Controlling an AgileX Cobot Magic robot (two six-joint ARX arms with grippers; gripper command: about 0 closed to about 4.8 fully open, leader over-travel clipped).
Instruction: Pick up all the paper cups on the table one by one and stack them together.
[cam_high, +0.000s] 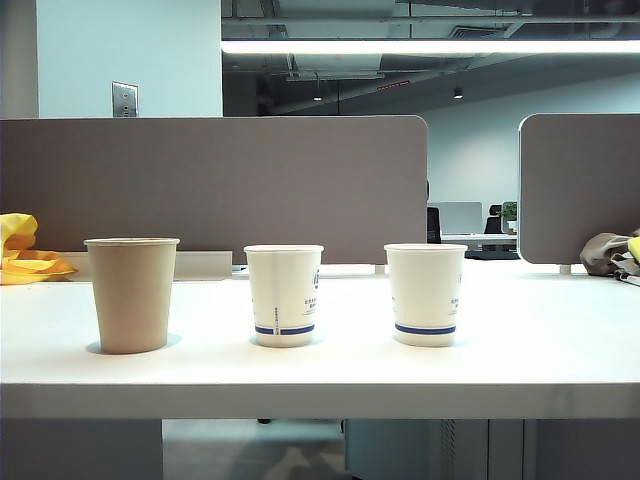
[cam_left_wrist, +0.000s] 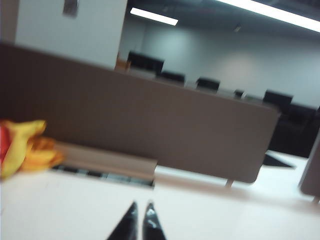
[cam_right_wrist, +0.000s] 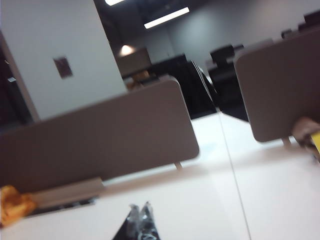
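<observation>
White table (cam_high: 560, 350), three paper cups (cam_high: 284, 295) near front edge, left fingers (cam_left_wrist: 139, 222), right fingers (cam_right_wrist: 139, 220) together

partition: grey-brown rounded fabric partition panel (cam_high: 210, 185) | above it: long white ceiling strip light (cam_high: 430, 47) | left, behind: pale wall (cam_high: 130, 60)

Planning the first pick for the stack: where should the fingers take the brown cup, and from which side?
Probably by the wall just under the rolled rim, from the open front of the table. The brown cup stands upright, mouth up, widening toward the top, clear of the middle white cup. Left gripper and right gripper are both away from it.
</observation>
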